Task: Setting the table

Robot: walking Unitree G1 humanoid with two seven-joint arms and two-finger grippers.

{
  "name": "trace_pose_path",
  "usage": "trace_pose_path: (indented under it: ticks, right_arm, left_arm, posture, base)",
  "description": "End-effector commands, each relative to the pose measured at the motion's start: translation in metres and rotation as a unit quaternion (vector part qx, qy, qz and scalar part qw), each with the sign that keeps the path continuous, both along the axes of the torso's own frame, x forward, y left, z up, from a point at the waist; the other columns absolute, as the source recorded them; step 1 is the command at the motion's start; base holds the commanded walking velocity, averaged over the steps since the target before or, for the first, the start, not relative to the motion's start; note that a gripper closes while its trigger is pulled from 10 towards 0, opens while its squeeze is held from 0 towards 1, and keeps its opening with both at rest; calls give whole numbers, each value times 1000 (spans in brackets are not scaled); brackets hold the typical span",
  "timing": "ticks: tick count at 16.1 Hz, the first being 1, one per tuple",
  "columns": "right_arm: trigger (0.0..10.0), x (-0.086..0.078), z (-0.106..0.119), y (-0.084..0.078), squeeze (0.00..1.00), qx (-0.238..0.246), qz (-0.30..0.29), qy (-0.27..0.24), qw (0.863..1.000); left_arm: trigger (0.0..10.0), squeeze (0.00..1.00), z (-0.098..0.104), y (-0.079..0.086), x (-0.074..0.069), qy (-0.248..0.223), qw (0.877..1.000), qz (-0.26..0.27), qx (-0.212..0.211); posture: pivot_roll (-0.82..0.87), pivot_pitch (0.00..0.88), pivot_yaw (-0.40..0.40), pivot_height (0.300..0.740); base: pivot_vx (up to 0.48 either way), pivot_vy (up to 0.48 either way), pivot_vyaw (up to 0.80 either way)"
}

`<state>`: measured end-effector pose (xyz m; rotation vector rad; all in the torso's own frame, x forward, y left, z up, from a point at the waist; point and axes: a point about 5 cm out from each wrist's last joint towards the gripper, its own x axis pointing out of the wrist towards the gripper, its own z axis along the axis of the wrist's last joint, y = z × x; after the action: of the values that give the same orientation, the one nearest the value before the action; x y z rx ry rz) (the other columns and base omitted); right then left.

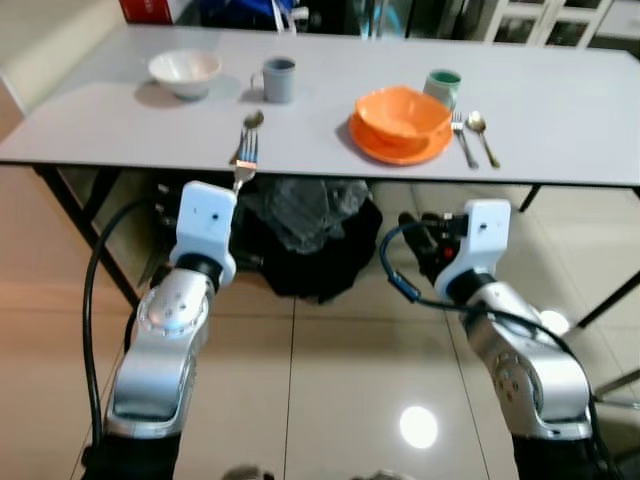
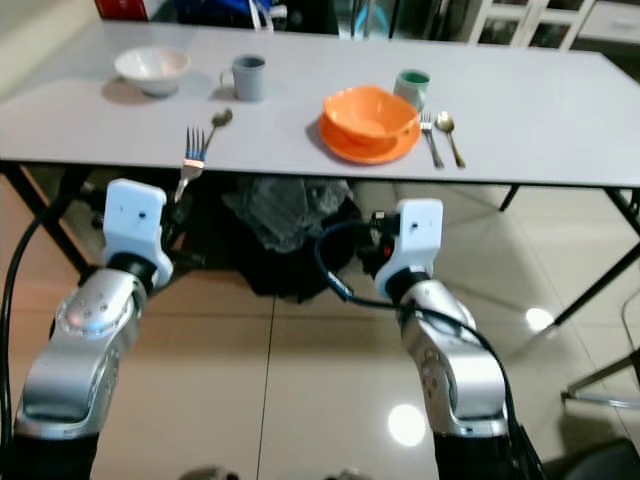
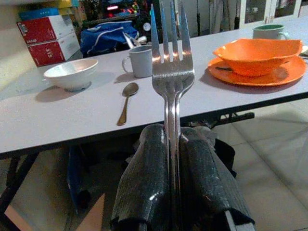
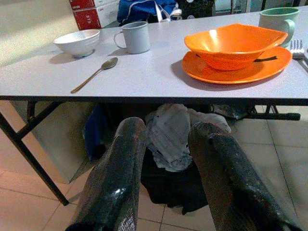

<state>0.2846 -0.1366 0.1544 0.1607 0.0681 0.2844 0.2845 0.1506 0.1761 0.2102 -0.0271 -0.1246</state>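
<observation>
My left gripper (image 3: 173, 140) is shut on the handle of a silver fork (image 3: 171, 62), holding it level just in front of and slightly above the near edge of the white table (image 1: 560, 110); the tines (image 1: 246, 152) reach the table edge. A spoon (image 1: 250, 124) lies on the table just beyond the fork. Further back stand a white bowl (image 1: 185, 72) and a grey mug (image 1: 278, 80). To the right, an orange bowl (image 1: 402, 112) sits on an orange plate (image 1: 392, 147), with a green mug (image 1: 442, 86), a second fork (image 1: 462, 138) and a second spoon (image 1: 483, 135) beside it. My right gripper (image 4: 168, 129) is open and empty in front of and slightly above the table edge.
A black bag (image 1: 305, 240) with crumpled grey material lies on the tiled floor under the table. Black table legs (image 1: 75, 220) slant down at the left and right. Red boxes (image 3: 45, 36) and a blue bag (image 3: 108, 36) stand behind the table.
</observation>
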Motion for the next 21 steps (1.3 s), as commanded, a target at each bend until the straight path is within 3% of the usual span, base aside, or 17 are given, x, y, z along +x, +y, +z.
trace_pose_path:
  ticks: [1,5,14,15,21]
  right_arm:
    - [10000,1,3,1,0,-2,2,-5,1000]
    - [10000,1,4,9,0,-1,22,-6,1000]
    - [10000,0,2,12,0,3,26,-8,1000]
    - [10000,-2,4,14,1000,27,41,-8,999]
    - [10000,-2,5,11,1000,23,46,-9,999]
  left_arm:
    - [10000,0,3,2,1,-4,1000,2,-2]
    - [10000,0,2,4,0,-2,1000,1,-2]
    - [10000,0,2,7,-1,3,1000,-4,1]
    - [10000,0,2,8,-1,3,1000,-4,1]
    - [10000,0,1,9,-1,6,1000,-10,7]
  posture:
    - [5,57,-34,740]
    - [7,48,-38,740]
    - [13,33,-32,740]
    - [14,33,-32,740]
    - [14,39,-28,740]
  base:
    - [412,0,0]
    - [424,0,0]
    - [428,0,0]
    - [416,0,0]
    - [409,0,0]
